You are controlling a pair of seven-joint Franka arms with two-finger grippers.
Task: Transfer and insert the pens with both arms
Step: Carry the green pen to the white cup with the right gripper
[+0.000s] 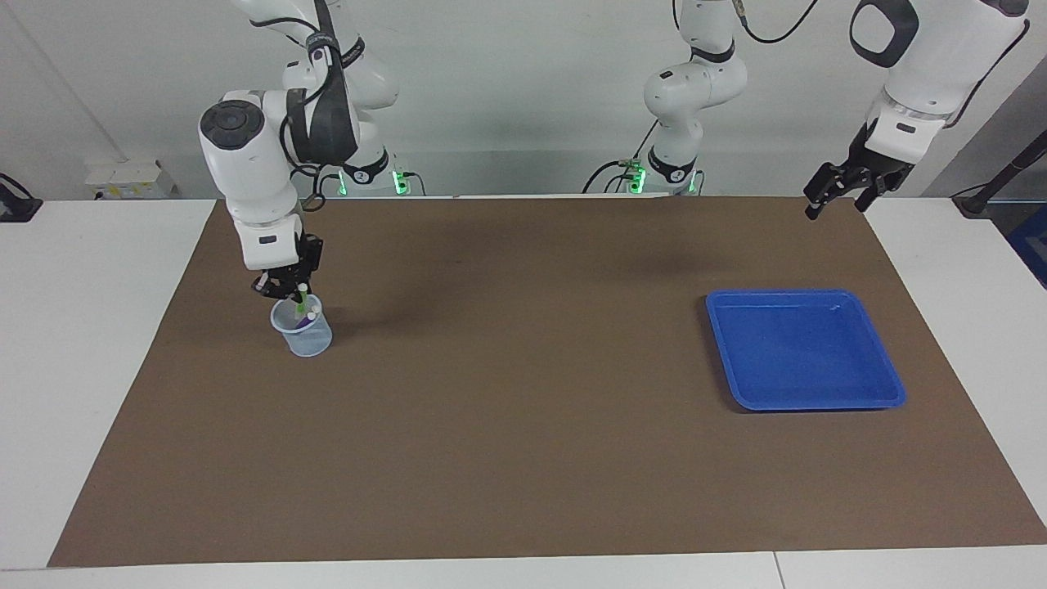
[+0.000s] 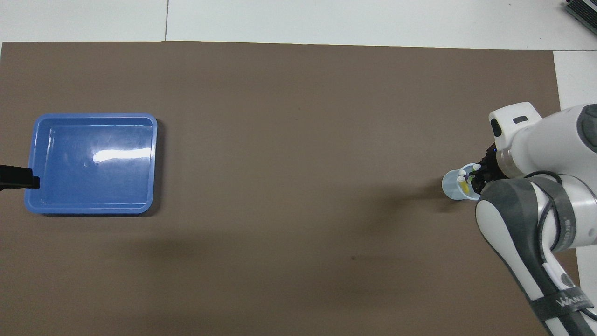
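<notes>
A small clear cup (image 1: pixel 304 339) (image 2: pixel 448 186) stands on the brown mat toward the right arm's end. In it lean a purple pen (image 1: pixel 307 321) and a yellow pen (image 2: pixel 464 187), pale caps up. My right gripper (image 1: pixel 291 288) (image 2: pixel 480 176) hangs just over the cup's rim, shut on the green pen (image 1: pixel 300 304). That pen points down with its lower end inside the cup and its pale cap (image 2: pixel 476 166) on top. My left gripper (image 1: pixel 834 204) (image 2: pixel 21 178) waits raised at the left arm's end, open and holding nothing.
A blue tray (image 1: pixel 806 404) (image 2: pixel 93 209) with nothing in it lies on the mat toward the left arm's end. The brown mat (image 1: pixel 523 425) covers most of the white table. Cables and the arms' bases stand along the robots' edge.
</notes>
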